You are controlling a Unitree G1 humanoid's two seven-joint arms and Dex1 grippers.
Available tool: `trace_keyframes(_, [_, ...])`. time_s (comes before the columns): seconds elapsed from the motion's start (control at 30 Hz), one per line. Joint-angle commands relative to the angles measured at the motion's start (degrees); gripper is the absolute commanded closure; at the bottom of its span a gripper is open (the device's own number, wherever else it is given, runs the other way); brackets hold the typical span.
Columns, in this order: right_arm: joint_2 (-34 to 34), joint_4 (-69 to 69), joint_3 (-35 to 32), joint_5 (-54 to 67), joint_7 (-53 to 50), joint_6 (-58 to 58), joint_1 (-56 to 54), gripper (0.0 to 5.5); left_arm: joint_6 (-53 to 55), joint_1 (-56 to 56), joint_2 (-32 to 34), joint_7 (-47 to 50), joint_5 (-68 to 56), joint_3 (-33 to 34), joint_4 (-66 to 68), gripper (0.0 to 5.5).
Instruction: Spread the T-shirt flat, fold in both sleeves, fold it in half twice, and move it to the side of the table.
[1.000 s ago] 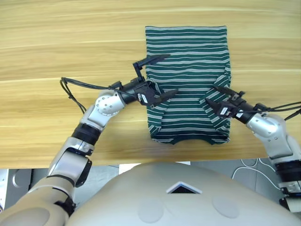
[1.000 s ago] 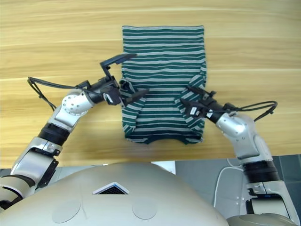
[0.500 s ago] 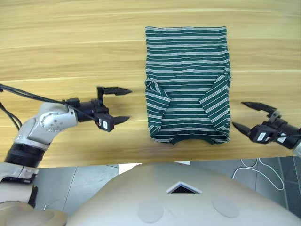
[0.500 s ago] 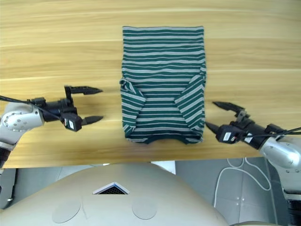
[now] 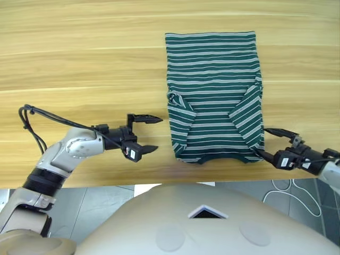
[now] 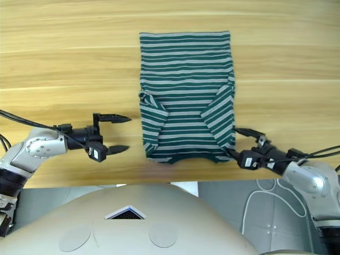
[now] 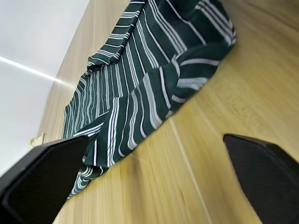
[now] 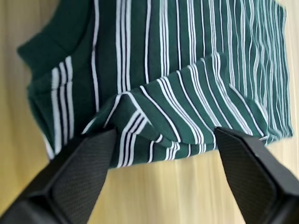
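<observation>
Left gripper (image 5: pixel 159 134) hangs wide open and empty just left of the T-shirt (image 5: pixel 212 79), level with its near-left corner and apart from the cloth. I see the right gripper (image 5: pixel 262 141) part open, holding nothing, at the near-right corner; I cannot tell whether it touches the cloth. The T-shirt lies flat right of centre on the counter (image 5: pixel 79 53), both sleeves (image 5: pixel 247 114) folded in over the body, collar (image 5: pixel 212 158) toward the near edge.
</observation>
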Motion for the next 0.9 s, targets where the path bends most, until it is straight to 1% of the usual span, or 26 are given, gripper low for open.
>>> trace_keyframes(0.03, [-0.2, -5.8, -4.9, 9.4, 2.2, -3.6, 3.4, 1.67, 1.1, 0.1, -0.8, -1.2, 4.7, -2.3, 3.0, 0.1])
trace_keyframes(0.07, [-0.3, -5.8, -6.2, 10.3, 2.7, -4.0, 4.1, 1.67, 1.1, -0.1, -0.9, -1.3, 4.9, -2.5, 3.2, 0.1])
trace_keyframes(0.17, [-1.1, 0.0, -10.2, 12.0, 4.1, -5.1, 3.9, 1.67, 1.9, -0.3, -1.2, -2.3, 5.3, -3.7, 3.7, 0.1])
trace_keyframes(0.23, [-1.0, 1.2, -11.4, 15.7, 5.9, -6.0, 4.1, 1.67, 2.0, -0.5, -1.6, -3.5, 4.1, -5.0, 3.5, 0.1])
trace_keyframes(0.27, [-1.0, 2.4, -11.6, 15.3, 6.2, -5.6, 3.9, 1.67, 2.1, -0.7, -1.8, -4.1, 3.4, -5.7, 3.3, 0.1])
trace_keyframes(0.33, [-1.8, 8.7, -10.3, 6.3, 3.7, -2.3, 0.9, 1.67, 2.3, -1.0, -2.2, -5.4, 1.9, -7.1, 3.5, 0.1])
trace_keyframes(0.37, [-2.3, 12.4, -8.4, 1.0, 2.2, -0.5, -1.1, 1.67, 2.4, -1.3, -2.7, -6.1, 1.1, -8.1, 3.8, 0.1])
trace_keyframes(0.4, [-2.5, 14.8, -6.8, -2.2, 1.3, 0.6, -2.4, 1.67, 2.5, -1.6, -3.2, -6.6, 0.7, -8.9, 4.2, 0.1])
trace_keyframes(0.47, [-2.7, 17.3, -4.3, -4.8, 1.2, 0.6, -4.1, 1.67, 3.3, -1.7, -4.6, -7.1, -0.1, -10.5, 4.4, 0.1])
trace_keyframes(0.6, [-3.0, 17.7, -1.4, -5.9, 0.9, -1.5, -3.3, 1.67, 4.5, -1.9, -6.1, -9.5, -3.8, -13.0, 4.0, 0.1])
trace_keyframes(0.7, [-2.4, 15.1, 1.4, -5.7, 1.2, -2.3, -2.6, 1.67, 4.7, -2.4, -6.8, -9.8, -3.8, -13.8, 4.8, 0.1])
trace_keyframes(0.9, [-3.5, 9.4, 1.0, -1.1, 2.3, -3.5, 1.1, 1.67, 4.0, -3.2, -6.8, -8.6, -0.8, -13.4, 6.5, 0.1])
